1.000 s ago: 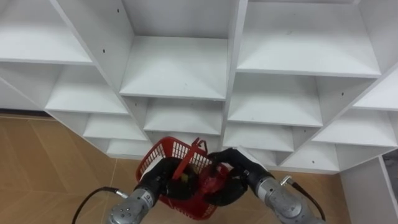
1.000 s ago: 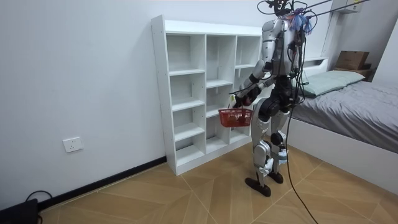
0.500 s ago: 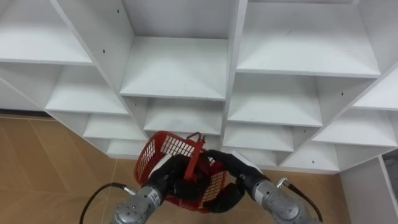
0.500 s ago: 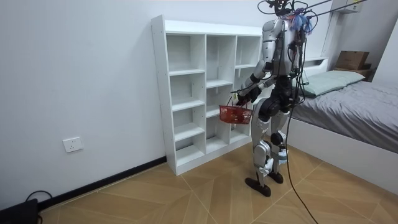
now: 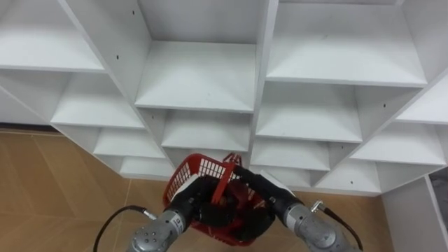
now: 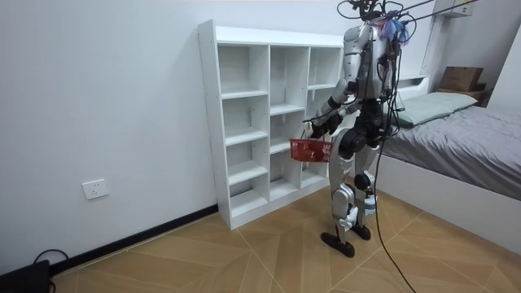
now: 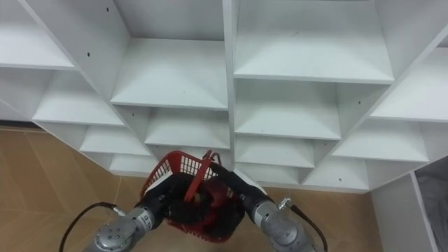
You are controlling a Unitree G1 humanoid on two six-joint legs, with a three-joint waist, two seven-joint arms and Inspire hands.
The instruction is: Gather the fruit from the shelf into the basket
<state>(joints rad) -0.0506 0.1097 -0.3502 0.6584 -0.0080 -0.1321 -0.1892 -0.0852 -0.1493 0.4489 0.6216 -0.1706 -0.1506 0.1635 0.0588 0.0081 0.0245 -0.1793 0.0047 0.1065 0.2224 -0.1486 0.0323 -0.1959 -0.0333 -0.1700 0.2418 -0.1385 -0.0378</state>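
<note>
**Basket held before the shelves**

A red basket [image 5: 203,168] was held low before the white shelves [image 5: 199,77]. Its handle [image 5: 225,178] was gripped by the curled left hand [image 5: 197,204]. The right hand [image 5: 257,190] was sunk into the basket, so its grip could not be told.

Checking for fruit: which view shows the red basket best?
The left eye view looks down into the red basket from close, though the left hand and right hand cover much inside. The right eye view matches it; the room view shows its side from afar.
</note>
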